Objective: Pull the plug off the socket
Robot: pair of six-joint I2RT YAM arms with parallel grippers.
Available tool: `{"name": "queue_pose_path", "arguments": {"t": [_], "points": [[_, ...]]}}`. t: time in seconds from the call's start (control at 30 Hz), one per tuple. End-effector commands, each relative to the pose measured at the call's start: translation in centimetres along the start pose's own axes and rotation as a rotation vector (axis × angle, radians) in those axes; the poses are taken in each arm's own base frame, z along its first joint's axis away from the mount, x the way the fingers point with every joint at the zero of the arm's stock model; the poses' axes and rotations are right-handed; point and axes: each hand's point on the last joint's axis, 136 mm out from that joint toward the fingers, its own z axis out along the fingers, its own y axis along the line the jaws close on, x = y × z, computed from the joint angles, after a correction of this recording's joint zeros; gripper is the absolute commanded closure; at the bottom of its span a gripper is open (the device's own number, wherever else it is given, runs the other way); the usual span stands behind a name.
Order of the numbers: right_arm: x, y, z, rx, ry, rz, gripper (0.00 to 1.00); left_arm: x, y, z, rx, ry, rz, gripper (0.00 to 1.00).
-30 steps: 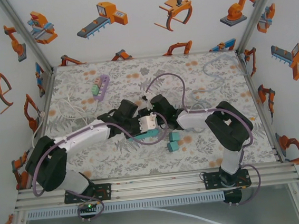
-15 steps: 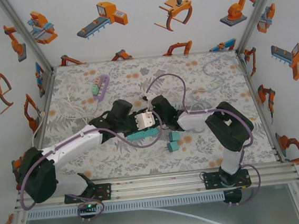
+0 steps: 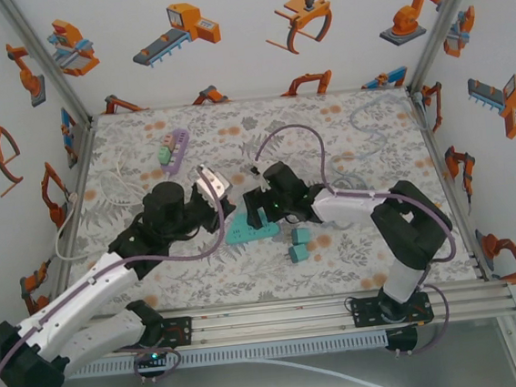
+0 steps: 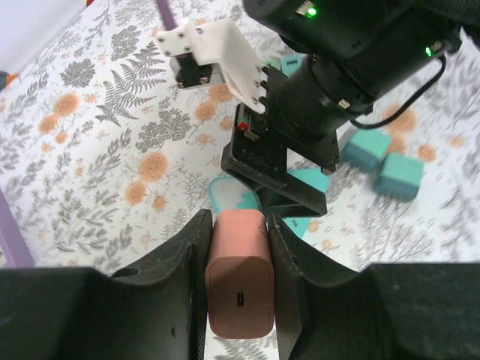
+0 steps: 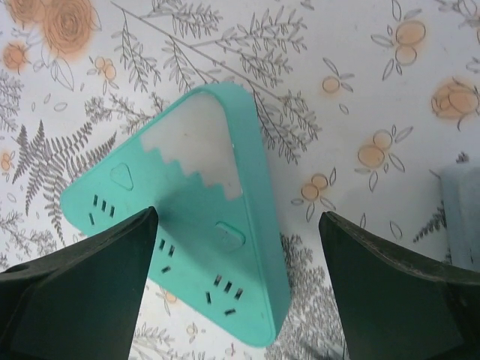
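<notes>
Left wrist view, left gripper (image 4: 238, 225): jaws were clenched on the pink plug (image 4: 238, 289), one finger on each flat side, the plug's port facing the camera.
Left wrist view, plug position: it was held up off the surface, with the teal triangular socket (image 4: 234, 201) just beyond its far end. The two did not touch.
Right wrist view, right gripper (image 5: 236, 217): jaws were released and spread wide, one finger to each side of the socket, grasping nothing.
Right wrist view, socket: it lay flat on the floral surface (image 5: 360, 90), and every slot group in sight was vacant.
Top view, layout: the left gripper stood apart from the socket, up and to its left, while the right gripper hung over the socket. Two teal cube adapters (image 3: 299, 235) sat near the socket's right side, and a purple power strip (image 3: 174, 151) lay well apart at the far left.
Step in hand (judgement): the extraction looked complete, leaving only release and retreat.
Next move (judgement): carry the plug clear and set it on bare surface away from the socket and cubes. The right arm should rise straight up without dragging the socket.
</notes>
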Motion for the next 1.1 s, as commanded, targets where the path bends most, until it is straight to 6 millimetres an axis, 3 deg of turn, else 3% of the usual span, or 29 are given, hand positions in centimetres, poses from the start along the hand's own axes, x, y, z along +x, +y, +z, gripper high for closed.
{"name": "queue_pose_path", "arguments": {"t": [0.0, 0.17, 0.27, 0.37, 0.47, 0.73, 0.9, 1.07], "points": [[-3.4, 1.5, -3.2, -0.033, -0.073, 0.004, 0.20, -1.5, 1.1, -0.9, -0.050, -0.094, -0.273, 1.00], [-7.2, 1.0, -8.8, 0.034, -0.262, 0.032, 0.19, -2.8, 1.1, -0.7, -0.003, -0.197, -0.587, 1.00], [-8.3, -0.6, -12.2, 0.113, -0.371, 0.069, 0.17, -2.0, 0.9, 0.7, 0.015, -0.191, -0.764, 1.00], [-8.3, -3.0, -15.2, 0.199, -0.454, 0.127, 0.15, 0.4, 0.6, 2.6, -0.027, -0.143, -0.892, 1.00], [-7.5, -5.4, -17.3, 0.253, -0.505, 0.182, 0.14, 1.9, -1.5, 4.7, 0.003, -0.118, -0.944, 1.00], [-4.1, -9.0, -19.7, 0.351, -0.523, 0.251, 0.14, 6.9, -6.4, 9.2, -0.026, 0.028, -0.901, 1.00], [-3.1, -9.1, -20.0, 0.350, -0.526, 0.240, 0.14, 11.1, -6.8, 10.8, -0.107, 0.110, -0.935, 1.00], [-2.9, -9.0, -20.4, 0.352, -0.526, 0.211, 0.14, 13.4, -7.3, 11.6, -0.124, 0.154, -0.952, 1.00]]}}
